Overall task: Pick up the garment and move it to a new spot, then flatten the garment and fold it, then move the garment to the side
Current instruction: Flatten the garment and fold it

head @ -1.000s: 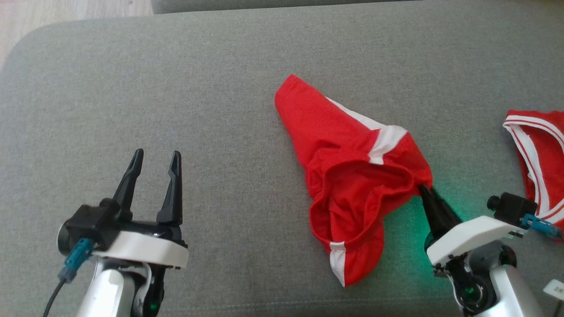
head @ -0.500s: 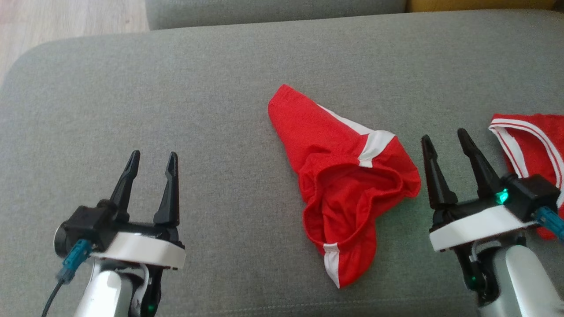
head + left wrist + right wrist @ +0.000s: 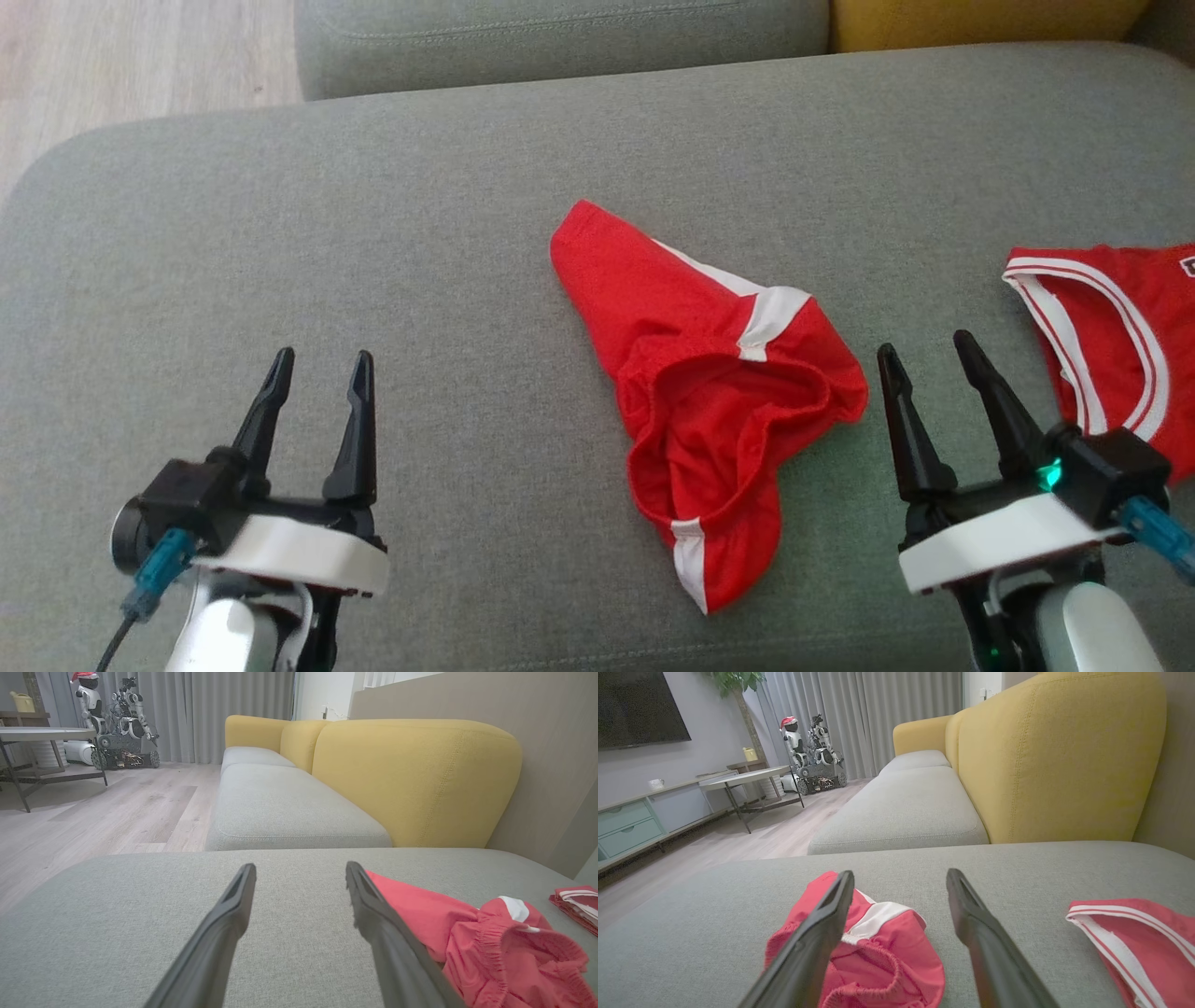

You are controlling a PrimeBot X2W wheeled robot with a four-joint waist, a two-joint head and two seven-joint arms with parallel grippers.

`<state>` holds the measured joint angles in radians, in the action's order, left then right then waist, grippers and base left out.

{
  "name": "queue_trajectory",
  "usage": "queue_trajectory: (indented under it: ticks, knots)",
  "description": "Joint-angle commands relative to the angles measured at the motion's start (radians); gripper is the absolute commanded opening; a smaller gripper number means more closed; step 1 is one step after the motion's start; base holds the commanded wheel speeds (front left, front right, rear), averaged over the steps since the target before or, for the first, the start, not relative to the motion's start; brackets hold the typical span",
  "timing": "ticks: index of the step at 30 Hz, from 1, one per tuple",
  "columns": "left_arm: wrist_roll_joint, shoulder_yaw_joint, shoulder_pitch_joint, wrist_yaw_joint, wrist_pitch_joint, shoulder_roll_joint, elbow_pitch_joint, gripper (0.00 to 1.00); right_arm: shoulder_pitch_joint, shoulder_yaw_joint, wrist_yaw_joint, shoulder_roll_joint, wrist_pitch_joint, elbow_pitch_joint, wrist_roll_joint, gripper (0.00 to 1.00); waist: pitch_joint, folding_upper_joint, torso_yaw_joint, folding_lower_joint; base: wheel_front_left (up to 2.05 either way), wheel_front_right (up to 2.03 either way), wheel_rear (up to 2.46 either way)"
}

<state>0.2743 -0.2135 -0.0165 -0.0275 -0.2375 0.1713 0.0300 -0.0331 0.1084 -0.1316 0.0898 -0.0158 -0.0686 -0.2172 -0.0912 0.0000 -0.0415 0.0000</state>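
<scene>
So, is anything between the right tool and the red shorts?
Nothing visible. Only bare grey cushion lies between the open right tool and the red shorts. The striped red garment lies on the tool's other side, apart.

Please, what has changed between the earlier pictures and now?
The right tool let go of the red shorts: it had pinched their right edge, then opened and rose, and now stands apart beside them. The head camera also moved, so the picture shifted. Unchanged: the shorts lie crumpled on the grey cushion, the left tool is open and idle.
</scene>
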Motion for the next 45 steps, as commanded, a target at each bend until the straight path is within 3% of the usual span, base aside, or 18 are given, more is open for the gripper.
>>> queue_trajectory:
  ticks: [1,12,18,25,32,44,45]
  knots:
    - [0.003,0.034,-0.024,-0.007,0.002,0.02,-0.04,1.0,0.026,0.018,0.001,-0.004,0.002,-0.045,0.008,1.0,0.001,0.0,-0.002,0.0,0.0,0.0,0.0]
    - [0.01,0.019,-0.036,-0.006,0.012,0.022,-0.037,1.0,0.025,0.022,0.001,-0.014,0.015,-0.048,0.006,1.0,-0.008,0.0,-0.001,0.0,0.0,0.0,0.0]
    - [0.004,-0.04,-0.14,0.042,0.051,0.014,-0.02,1.0,0.045,0.032,0.001,-0.016,0.017,-0.049,-0.004,1.0,-0.048,0.0,-0.013,0.0,0.0,0.0,0.0]
    - [-0.007,-0.125,-0.35,0.089,0.112,-0.045,0.066,1.0,0.082,0.057,0.001,-0.017,0.011,-0.04,-0.011,1.0,-0.105,0.0,-0.06,0.0,0.0,0.0,0.0]
    - [0.017,-0.197,-0.535,0.114,0.192,-0.095,0.303,1.0,0.119,0.09,0.001,-0.017,-0.012,-0.012,-0.029,1.0,-0.157,0.0,-0.136,0.0,0.0,0.0,0.0]
    - [0.084,-0.189,-0.677,0.07,0.299,-0.115,0.739,1.0,0.136,0.111,0.001,-0.021,-0.043,0.036,-0.05,1.0,-0.188,0.0,-0.173,0.0,0.0,0.0,0.0]
    - [0.096,-0.191,-0.682,0.073,0.303,-0.117,0.76,0.92,0.137,0.112,0.001,-0.022,-0.044,0.038,-0.051,1.0,-0.188,0.0,-0.173,0.0,0.0,0.0,0.0]
